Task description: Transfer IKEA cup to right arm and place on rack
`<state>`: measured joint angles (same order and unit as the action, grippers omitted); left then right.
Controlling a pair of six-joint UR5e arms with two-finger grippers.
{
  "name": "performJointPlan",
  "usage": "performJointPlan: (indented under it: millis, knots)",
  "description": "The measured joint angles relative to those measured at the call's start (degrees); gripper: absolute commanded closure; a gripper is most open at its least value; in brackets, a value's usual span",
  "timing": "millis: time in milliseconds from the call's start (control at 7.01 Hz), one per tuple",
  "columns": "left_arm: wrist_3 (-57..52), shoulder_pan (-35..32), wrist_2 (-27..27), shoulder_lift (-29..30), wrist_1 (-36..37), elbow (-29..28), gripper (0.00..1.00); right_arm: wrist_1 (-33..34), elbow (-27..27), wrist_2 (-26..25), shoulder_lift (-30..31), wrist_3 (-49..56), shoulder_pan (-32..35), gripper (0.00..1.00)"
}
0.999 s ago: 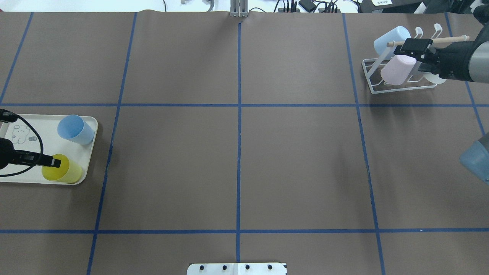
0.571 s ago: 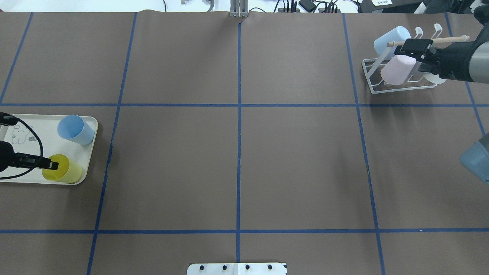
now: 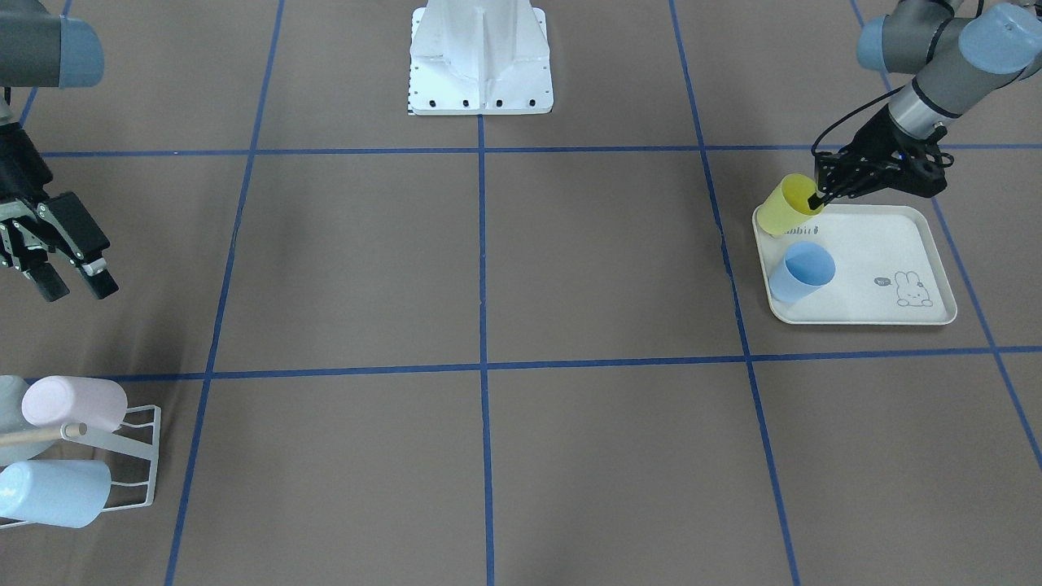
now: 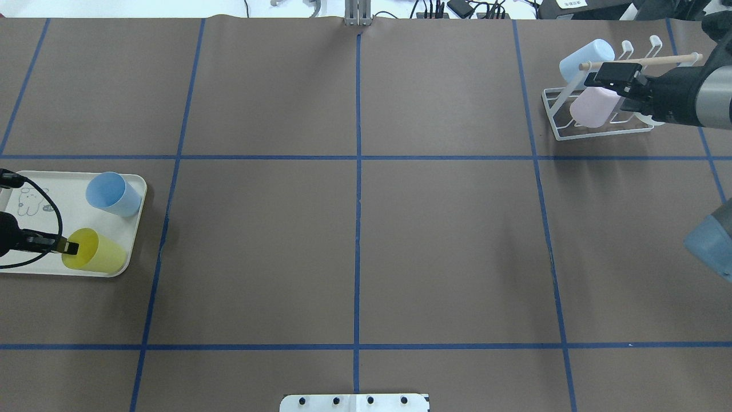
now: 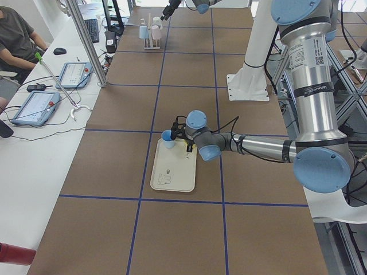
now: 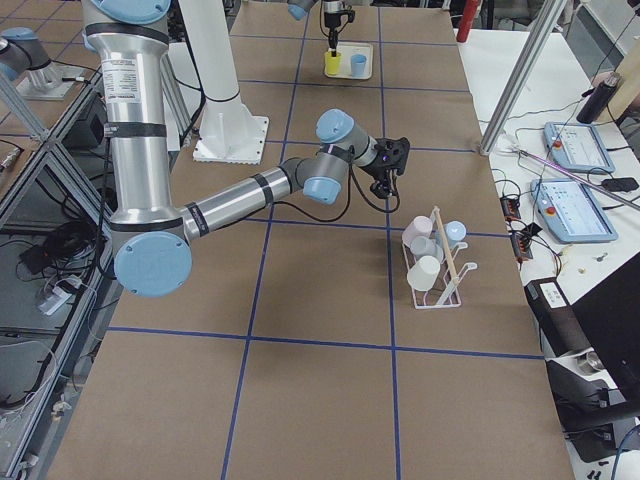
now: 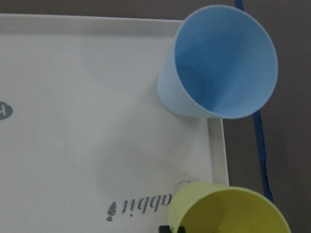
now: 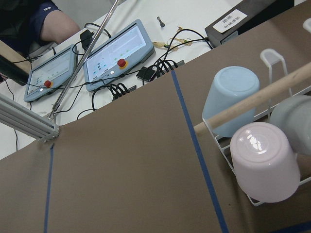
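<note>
A yellow cup (image 4: 98, 257) stands tilted at the near corner of the cream rabbit-printed tray (image 4: 63, 203). My left gripper (image 4: 69, 248) is shut on its rim, one finger inside; it also shows in the front view (image 3: 816, 198) with the cup (image 3: 783, 206) leaning. The left wrist view shows the cup's rim (image 7: 228, 213). My right gripper (image 3: 76, 289) is open and empty; in the overhead view it (image 4: 612, 75) hovers above the white wire rack (image 4: 563, 136). A pink cup (image 4: 595, 109) and a light-blue cup (image 4: 584, 57) sit upside down on the rack.
A second blue cup (image 4: 113, 193) stands upright on the tray beside the yellow one. The rack's wooden dowel (image 4: 666, 59) runs above the cups, and a grey cup (image 8: 294, 116) sits behind it. Blue tape lines divide the brown table.
My left gripper has closed on the yellow cup's rim, and the cup has tipped slightly. My right gripper has shifted slightly above the rack.
</note>
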<state>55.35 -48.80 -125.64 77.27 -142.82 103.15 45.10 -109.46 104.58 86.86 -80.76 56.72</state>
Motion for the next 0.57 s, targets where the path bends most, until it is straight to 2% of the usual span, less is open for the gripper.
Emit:
performJointPlan:
  millis: [285, 571]
  knots:
    - [0.02, -3.79, -2.52, 0.45, 2.26, 4.52, 1.00, -0.24, 0.00, -0.81, -0.88, -3.53, -2.40, 0.00]
    - [2.83, -6.03, -3.43, 2.24, 3.55, 9.08, 1.00, -3.62, -0.11, -5.12, -1.97, -11.29, -7.53, 0.00]
